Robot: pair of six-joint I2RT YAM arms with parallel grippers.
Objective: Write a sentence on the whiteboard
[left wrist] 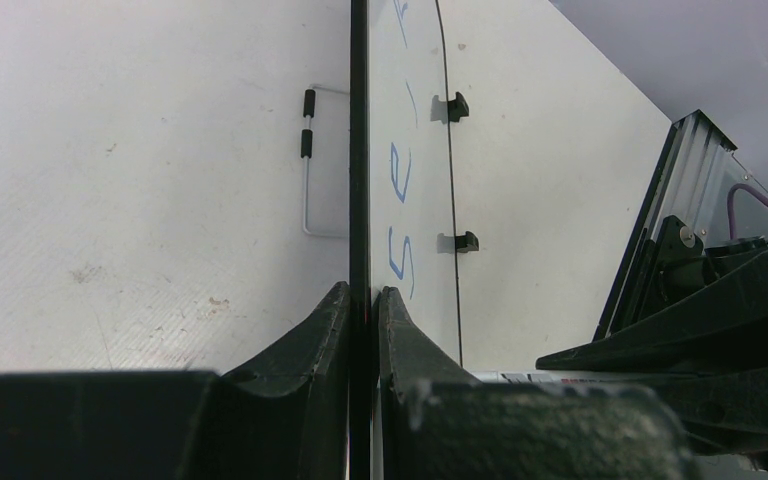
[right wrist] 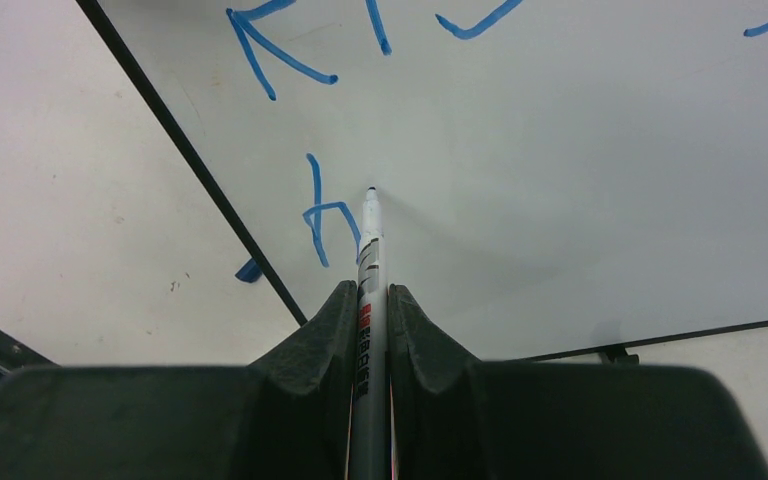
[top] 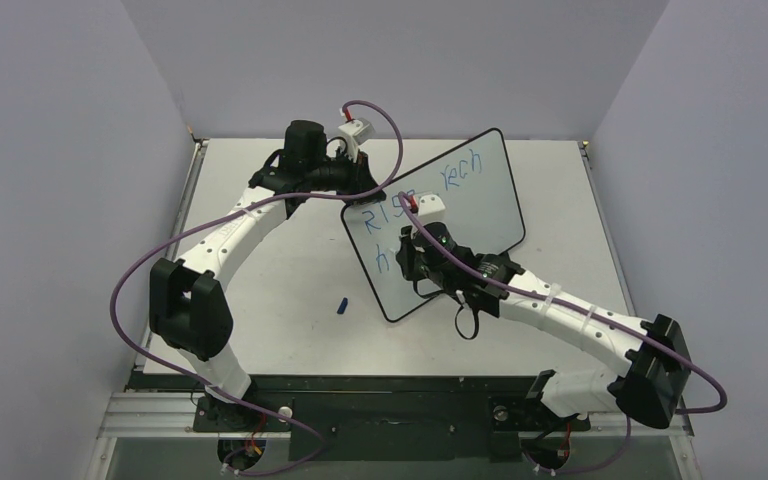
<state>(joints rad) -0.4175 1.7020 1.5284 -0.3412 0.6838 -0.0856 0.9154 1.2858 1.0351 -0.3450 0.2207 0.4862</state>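
Note:
The whiteboard (top: 485, 205) stands tilted on the table, thin black frame around it. Blue marker text (top: 460, 172) reads roughly "Rise tech" on the top line, with an "h" (right wrist: 320, 215) starting the second line. My left gripper (left wrist: 365, 298) is shut on the board's edge, one finger on each face. My right gripper (right wrist: 371, 292) is shut on a silver marker (right wrist: 370, 255). The marker tip rests at the board surface (right wrist: 580, 180) just right of the "h". In the top view the right gripper (top: 412, 258) sits over the board's lower left part.
A blue marker cap (top: 342, 305) lies on the table left of the board's lower corner. The board's wire stand (left wrist: 308, 160) and two black feet (left wrist: 457, 105) show in the left wrist view. Purple walls enclose the table.

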